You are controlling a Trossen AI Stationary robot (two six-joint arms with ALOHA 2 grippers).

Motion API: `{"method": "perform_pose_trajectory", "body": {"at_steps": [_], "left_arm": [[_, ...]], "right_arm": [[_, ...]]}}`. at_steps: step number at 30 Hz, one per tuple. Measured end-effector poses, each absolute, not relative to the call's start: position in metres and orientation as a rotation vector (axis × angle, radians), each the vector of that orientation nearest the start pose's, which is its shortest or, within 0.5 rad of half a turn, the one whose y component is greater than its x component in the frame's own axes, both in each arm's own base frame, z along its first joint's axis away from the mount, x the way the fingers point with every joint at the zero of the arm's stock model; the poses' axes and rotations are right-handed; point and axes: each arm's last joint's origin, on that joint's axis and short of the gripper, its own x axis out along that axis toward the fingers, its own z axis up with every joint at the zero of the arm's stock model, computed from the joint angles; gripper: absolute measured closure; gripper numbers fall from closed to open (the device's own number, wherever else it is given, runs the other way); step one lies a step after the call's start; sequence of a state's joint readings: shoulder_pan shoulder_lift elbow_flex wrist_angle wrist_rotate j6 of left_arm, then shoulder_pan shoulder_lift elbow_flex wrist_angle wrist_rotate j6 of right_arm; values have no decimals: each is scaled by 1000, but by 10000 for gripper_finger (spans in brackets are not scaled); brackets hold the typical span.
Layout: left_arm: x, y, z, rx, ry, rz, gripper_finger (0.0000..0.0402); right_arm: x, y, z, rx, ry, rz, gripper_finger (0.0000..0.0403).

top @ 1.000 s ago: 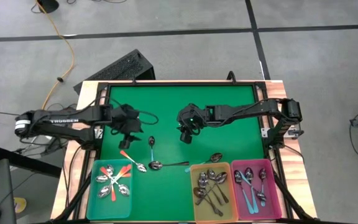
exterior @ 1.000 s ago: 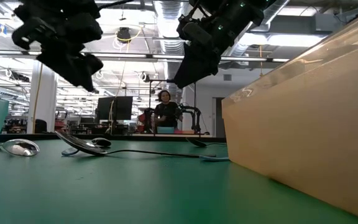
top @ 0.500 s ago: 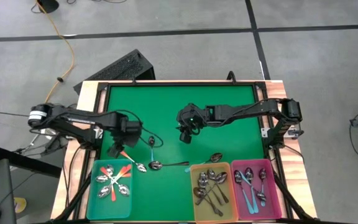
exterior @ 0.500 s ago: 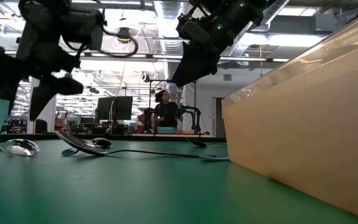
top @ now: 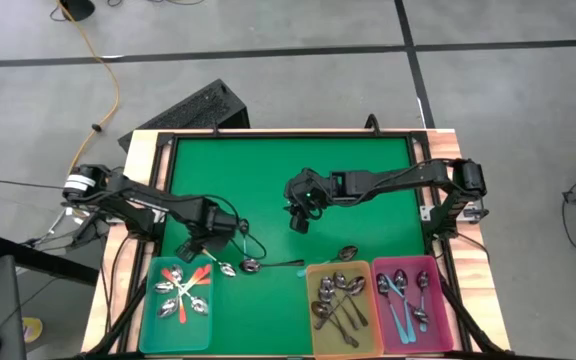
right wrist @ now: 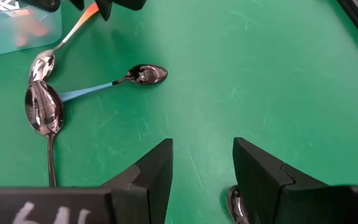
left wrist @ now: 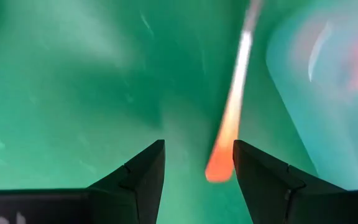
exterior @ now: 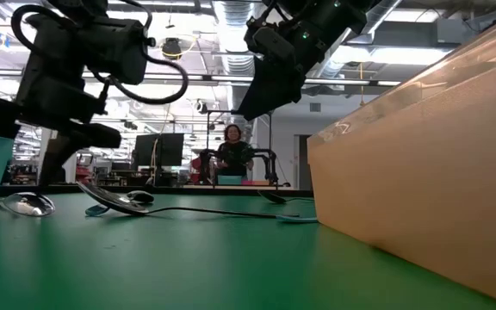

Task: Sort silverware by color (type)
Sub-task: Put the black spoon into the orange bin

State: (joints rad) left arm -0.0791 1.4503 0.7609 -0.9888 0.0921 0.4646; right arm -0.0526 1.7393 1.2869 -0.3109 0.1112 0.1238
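The green worktop [top: 288,180] takes the middle of the high view, with wooden edges at both sides. Along its near edge stand three bins. The teal bin [top: 148,310] holds spoons with orange-red handles [top: 183,285]. The yellow bin [top: 315,335] holds spoons with dark or plain metal handles [top: 338,300], and the pink bin [top: 438,320] holds spoons with light blue handles [top: 400,300].

The left arm reaches in low from the left side. The left pincer [top: 198,247] is just above the worktop, near the far corner of the teal bin. Its two fingers [left wrist: 135,180] stand apart and grip nothing; the end of an orange-red spoon [left wrist: 225,155] lies on the green surface between them. The right pincer [top: 299,220] hangs over the middle of the worktop, also open and empty.

Four spoons lie loose in front of the bins. The orange-red spoon is beside the teal bin, with its bowl [right wrist: 41,65] away from the pincer. Just beside it lie a light blue spoon [right wrist: 114,81] and a dark spoon [top: 268,265]. Another spoon [top: 343,253] lies near the far edge of the yellow bin.
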Motion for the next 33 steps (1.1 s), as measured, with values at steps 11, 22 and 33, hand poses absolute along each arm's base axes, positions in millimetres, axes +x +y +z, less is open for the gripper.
{"method": "perform_pose_trajectory", "body": {"at_steps": [11,22,33], "left_arm": [[207,-25,160,228,1584,-543,228],[210,-29,159,282,1536,-583,228],[208,-28,152,293,1521,-562,228]], "right_arm": [[377,-23,241,92,803,-205,227],[377,-23,241,92,802,-206,227],[376,-23,240,91,805,-206,227]]}}
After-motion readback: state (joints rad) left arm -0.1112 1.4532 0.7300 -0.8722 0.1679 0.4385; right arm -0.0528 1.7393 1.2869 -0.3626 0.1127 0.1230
